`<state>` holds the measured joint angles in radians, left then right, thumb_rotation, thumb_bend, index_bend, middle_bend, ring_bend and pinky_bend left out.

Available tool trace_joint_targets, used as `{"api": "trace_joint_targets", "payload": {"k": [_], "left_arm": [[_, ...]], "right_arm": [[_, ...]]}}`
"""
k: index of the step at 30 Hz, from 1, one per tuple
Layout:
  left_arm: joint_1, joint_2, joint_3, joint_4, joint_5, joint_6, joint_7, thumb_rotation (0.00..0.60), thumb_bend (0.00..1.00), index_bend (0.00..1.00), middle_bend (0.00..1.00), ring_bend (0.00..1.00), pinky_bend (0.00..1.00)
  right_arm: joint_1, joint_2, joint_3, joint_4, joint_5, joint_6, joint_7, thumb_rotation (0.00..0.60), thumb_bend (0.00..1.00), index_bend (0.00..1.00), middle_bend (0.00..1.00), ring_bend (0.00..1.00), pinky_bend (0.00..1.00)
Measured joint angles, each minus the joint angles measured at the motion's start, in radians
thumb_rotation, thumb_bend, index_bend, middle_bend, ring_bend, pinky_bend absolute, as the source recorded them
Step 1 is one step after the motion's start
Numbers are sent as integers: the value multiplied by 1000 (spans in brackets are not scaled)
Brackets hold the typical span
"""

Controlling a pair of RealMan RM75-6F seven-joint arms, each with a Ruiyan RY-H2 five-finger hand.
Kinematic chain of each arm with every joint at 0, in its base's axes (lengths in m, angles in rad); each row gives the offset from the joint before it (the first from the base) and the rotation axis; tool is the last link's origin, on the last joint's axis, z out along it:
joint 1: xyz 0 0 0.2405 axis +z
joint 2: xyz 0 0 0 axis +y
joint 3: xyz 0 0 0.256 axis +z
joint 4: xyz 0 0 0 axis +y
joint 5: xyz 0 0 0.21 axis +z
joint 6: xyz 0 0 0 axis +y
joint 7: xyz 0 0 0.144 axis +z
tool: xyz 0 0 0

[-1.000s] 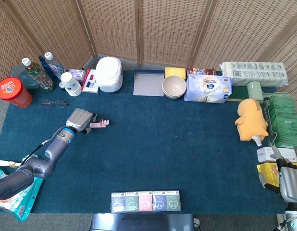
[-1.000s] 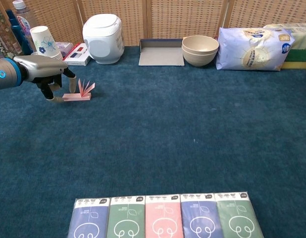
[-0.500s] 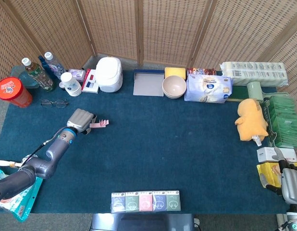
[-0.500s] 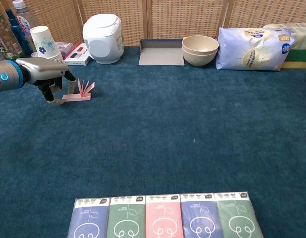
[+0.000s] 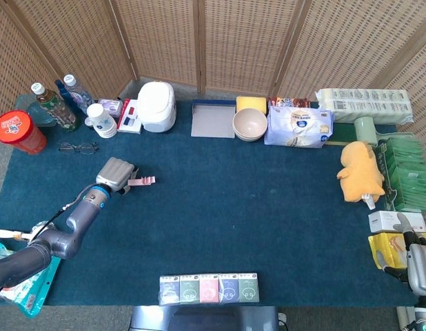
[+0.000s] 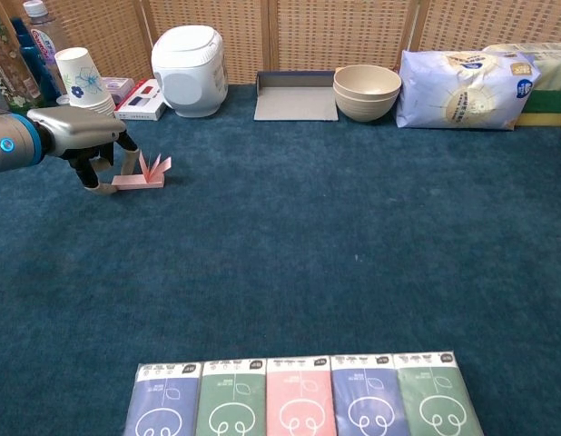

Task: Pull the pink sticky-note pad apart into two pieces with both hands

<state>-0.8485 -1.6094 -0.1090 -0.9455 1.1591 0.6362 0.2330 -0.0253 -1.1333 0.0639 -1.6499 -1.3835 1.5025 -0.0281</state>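
Observation:
The pink sticky-note pad [image 5: 140, 181] [image 6: 144, 174] lies on the blue carpet at the left, with some of its sheets fanned upward. My left hand [image 5: 115, 172] [image 6: 81, 132] sits at the pad's left end. Its fingers curl down and grip that end. My right hand [image 5: 420, 265] shows only partly, at the bottom right corner of the head view, far from the pad. Its fingers are mostly in view. The chest view does not show it.
Paper cups [image 6: 76, 73], a rice cooker [image 6: 188, 57] and a small box [image 6: 144, 100] stand behind the pad. Glasses [image 5: 78, 147] lie to its left. A grey tray [image 5: 213, 118], bowls [image 5: 249, 124], a yellow plush [image 5: 362, 171] and a front row of tissue packs [image 6: 299, 395] are also there.
My left hand has barely moved, and the pad has hardly shifted. The fanned sheets stand a little closer together. The right hand has barely moved in the corner.

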Motion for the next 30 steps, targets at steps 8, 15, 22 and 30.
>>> {"api": "trace_joint_targets", "payload": {"k": [8, 15, 22, 30], "left_arm": [[7, 19, -5, -30, 34, 47, -28, 600, 347, 629, 923, 998, 952], [22, 93, 6, -114, 146, 147, -89, 600, 349, 651, 925, 987, 952], [30, 256, 28, -291, 307, 257, -189, 600, 350, 663, 926, 987, 952], [-12, 403, 36, -467, 384, 245, -276, 600, 351, 681, 927, 987, 952]], "right_arm": [[-1, -2, 1, 1, -7, 2, 8, 467, 350, 31, 294, 292, 394], [24, -8, 8, -7, -31, -17, 17, 465, 350, 31, 294, 288, 393], [86, -15, 26, -41, -85, -59, 53, 466, 350, 31, 294, 287, 393], [153, -31, 45, -67, -134, -104, 137, 455, 350, 31, 275, 270, 384]]}}
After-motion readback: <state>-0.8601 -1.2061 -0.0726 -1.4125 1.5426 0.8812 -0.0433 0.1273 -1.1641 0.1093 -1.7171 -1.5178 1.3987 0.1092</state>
